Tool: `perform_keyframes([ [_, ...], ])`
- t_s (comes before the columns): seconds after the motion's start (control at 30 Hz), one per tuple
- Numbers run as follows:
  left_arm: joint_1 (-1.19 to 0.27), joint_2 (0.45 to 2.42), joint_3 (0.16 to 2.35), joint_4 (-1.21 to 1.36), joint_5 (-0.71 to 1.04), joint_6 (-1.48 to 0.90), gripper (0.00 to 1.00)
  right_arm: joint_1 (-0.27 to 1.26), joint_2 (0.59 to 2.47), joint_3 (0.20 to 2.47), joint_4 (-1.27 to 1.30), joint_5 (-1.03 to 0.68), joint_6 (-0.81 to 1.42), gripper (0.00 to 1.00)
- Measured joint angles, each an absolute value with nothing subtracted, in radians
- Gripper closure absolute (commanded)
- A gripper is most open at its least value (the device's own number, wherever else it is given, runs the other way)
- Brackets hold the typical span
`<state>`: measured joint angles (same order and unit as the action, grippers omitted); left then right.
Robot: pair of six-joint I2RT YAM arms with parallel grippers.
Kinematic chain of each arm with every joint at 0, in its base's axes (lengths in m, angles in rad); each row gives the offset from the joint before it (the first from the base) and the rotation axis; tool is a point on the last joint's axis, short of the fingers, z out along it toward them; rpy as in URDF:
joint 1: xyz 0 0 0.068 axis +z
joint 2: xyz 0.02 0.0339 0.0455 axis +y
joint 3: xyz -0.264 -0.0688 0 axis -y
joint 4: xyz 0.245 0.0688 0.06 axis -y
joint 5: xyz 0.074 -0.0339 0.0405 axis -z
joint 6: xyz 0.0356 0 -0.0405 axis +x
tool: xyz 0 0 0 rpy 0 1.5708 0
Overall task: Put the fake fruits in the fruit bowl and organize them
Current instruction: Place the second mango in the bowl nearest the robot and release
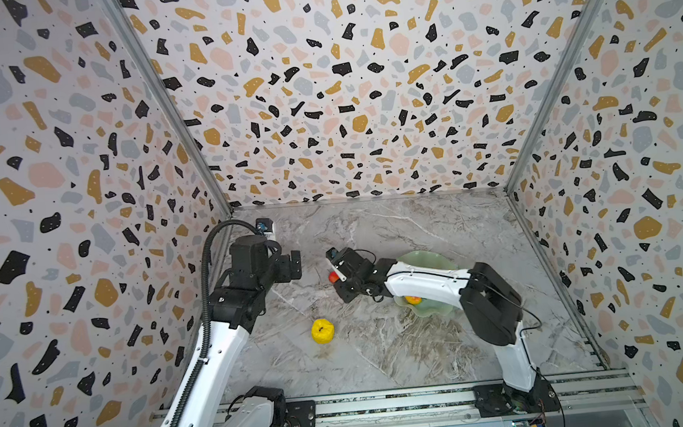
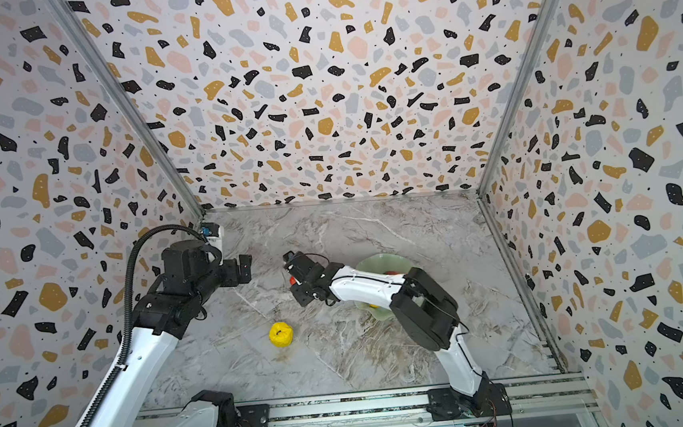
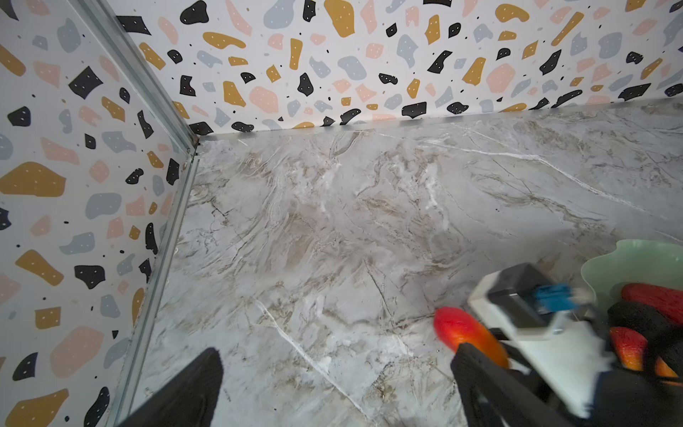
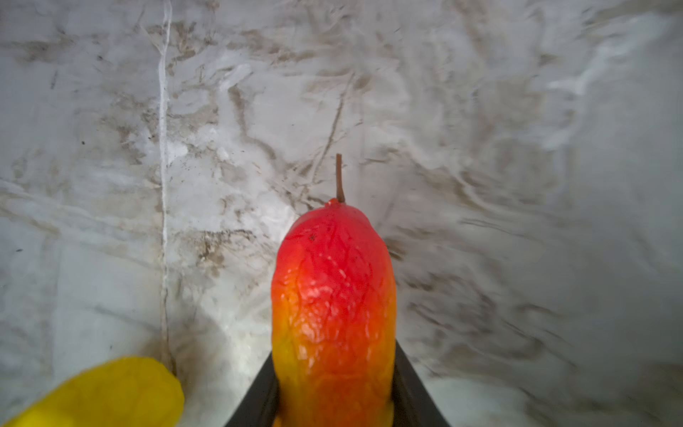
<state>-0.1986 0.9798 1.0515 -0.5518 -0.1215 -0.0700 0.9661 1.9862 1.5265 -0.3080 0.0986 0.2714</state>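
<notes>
A red-to-yellow mango (image 4: 332,295) sits clamped between the two dark fingers of the right gripper (image 4: 335,351), its red end and thin brown stem (image 4: 339,177) pointing away from the wrist. In both top views this mango (image 1: 332,276) is near the middle of the marble table (image 1: 384,353), just left of the fruit bowl (image 1: 426,256). Whether it touches the marble or hangs just clear of it cannot be told. The pale green bowl with its wavy rim stands on the right half of the table, and the right arm's white forearm crosses over it and hides much of its inside. In the left wrist view the bowl (image 3: 628,255) holds three fruits packed close together: a red strawberry (image 3: 650,295), a black avocado (image 3: 639,318) and a second mango (image 3: 628,349). A bit of that second mango (image 1: 413,299) shows below the forearm in a top view. The bumpy yellow fruit (image 1: 322,331) lies alone on the table, nearer the front rail and apart from the bowl; the right wrist view catches it (image 4: 107,392) blurred beside the gripper. The left gripper (image 3: 336,353) is on the left side of the table, its fingers spread wide with nothing between them. Speckled walls (image 1: 77,160) close in the table.
</notes>
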Motion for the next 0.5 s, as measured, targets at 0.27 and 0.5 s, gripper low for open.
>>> perform_keyframes([
  [0.27, -0.199, 0.98, 1.052, -0.552, -0.121, -0.07, 0.0, 0.734, 1.521, 1.23, -0.348, 0.136, 0.169, 0.89],
  [0.5, -0.199, 0.981, 1.052, -0.552, -0.121, -0.071, 0.0, 0.604, 1.378, 1.073, -0.474, 0.153, 0.147, 0.9],
])
